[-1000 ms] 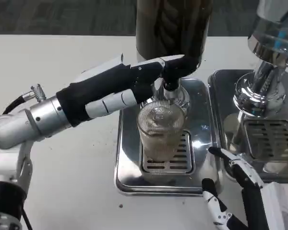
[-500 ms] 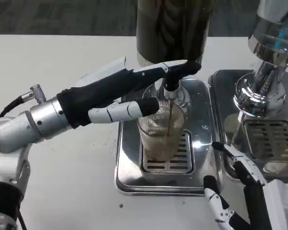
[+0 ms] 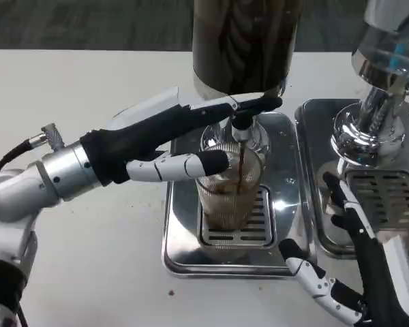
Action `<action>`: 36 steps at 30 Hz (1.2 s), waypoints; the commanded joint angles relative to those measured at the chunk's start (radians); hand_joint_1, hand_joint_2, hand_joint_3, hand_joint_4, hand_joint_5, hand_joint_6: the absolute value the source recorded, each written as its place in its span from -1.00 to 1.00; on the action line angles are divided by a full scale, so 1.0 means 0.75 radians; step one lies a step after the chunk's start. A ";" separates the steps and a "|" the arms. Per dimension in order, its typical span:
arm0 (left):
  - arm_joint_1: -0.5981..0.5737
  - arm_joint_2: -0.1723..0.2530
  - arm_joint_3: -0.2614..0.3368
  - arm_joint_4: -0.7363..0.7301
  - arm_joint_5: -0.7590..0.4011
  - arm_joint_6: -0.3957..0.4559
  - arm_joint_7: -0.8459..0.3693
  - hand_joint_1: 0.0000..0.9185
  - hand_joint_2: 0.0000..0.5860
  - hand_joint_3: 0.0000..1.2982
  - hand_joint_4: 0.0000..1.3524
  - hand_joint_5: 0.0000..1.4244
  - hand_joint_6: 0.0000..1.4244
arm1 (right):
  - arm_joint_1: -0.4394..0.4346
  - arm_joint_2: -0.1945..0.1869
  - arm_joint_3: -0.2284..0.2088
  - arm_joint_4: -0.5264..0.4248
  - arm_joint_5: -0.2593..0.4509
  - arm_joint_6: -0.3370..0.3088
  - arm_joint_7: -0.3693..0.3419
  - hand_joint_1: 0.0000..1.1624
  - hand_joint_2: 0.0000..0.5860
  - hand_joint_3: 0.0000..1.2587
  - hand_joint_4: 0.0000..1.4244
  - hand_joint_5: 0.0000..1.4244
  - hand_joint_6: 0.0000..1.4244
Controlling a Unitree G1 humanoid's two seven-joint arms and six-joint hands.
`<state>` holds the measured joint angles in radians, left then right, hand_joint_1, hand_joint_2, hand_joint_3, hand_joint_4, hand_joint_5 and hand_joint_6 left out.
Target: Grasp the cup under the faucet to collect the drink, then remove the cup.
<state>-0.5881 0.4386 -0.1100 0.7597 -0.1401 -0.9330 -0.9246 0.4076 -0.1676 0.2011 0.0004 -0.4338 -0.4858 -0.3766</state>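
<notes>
Head view has the left hand point(image 3: 167, 136) reaching in from the left side of the white table point(image 3: 88, 75), its fingers stretched long toward the faucet lever point(image 3: 258, 103) of the dark drink dispenser point(image 3: 245, 44). The upper fingers lie over that lever and look to be pressing it, while a lower finger point(image 3: 191, 163) lies against the near rim of the ribbed glass cup point(image 3: 230, 187). The fingers are spread and wrapped around nothing.

That cup stands upright on the slotted grate of the steel drip tray point(image 3: 180, 225), directly under the spout, and a thin brown stream point(image 3: 240, 167) is falling into it. It already holds brown drink in its lower part, so I would judge the collecting step to be under way.

What the next move turns on: the cup's long axis is vertical, and it sits just below and to the right of the left hand, which is much the nearer of the two. The right hand point(image 3: 351, 272) is moving and opening low at the front right corner, fingers apart and holding nothing, near the tray's right edge and in front of the second chrome machine point(image 3: 375, 129). A sideways wrap around the cup's wall seems the natural grasp.
</notes>
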 commanded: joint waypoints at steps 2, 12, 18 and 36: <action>0.024 0.032 -0.051 0.022 0.077 -0.014 -0.020 -1.00 -0.42 -0.80 -0.98 -0.90 -0.97 | -0.058 -0.007 -0.033 0.009 0.083 0.016 0.117 0.02 -0.21 -0.92 -0.95 -0.92 -0.75; 0.022 0.051 -0.078 0.020 0.092 -0.042 0.012 -1.00 -0.43 -0.80 -0.98 -0.90 -0.97 | -0.137 -0.001 -0.074 0.036 0.167 0.078 0.270 0.06 -0.23 -0.98 -1.00 -0.99 -0.80; 0.020 0.060 -0.084 0.022 0.112 -0.062 0.029 -1.00 -0.43 -0.80 -0.97 -0.90 -0.97 | -0.182 0.002 -0.088 0.067 0.191 0.089 0.316 0.07 -0.25 -0.99 -1.00 -1.00 -0.82; 0.031 0.088 -0.096 0.005 0.125 -0.075 0.072 -1.00 -0.43 -0.80 -0.97 -0.91 -0.95 | -0.351 0.013 -0.102 0.178 0.236 0.116 0.412 0.06 -0.23 -1.00 -1.00 -1.00 -0.82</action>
<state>-0.5890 0.4844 -0.1568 0.7598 -0.0993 -0.9869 -0.8473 0.1633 -0.1644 0.1291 0.1134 -0.2750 -0.4045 -0.0778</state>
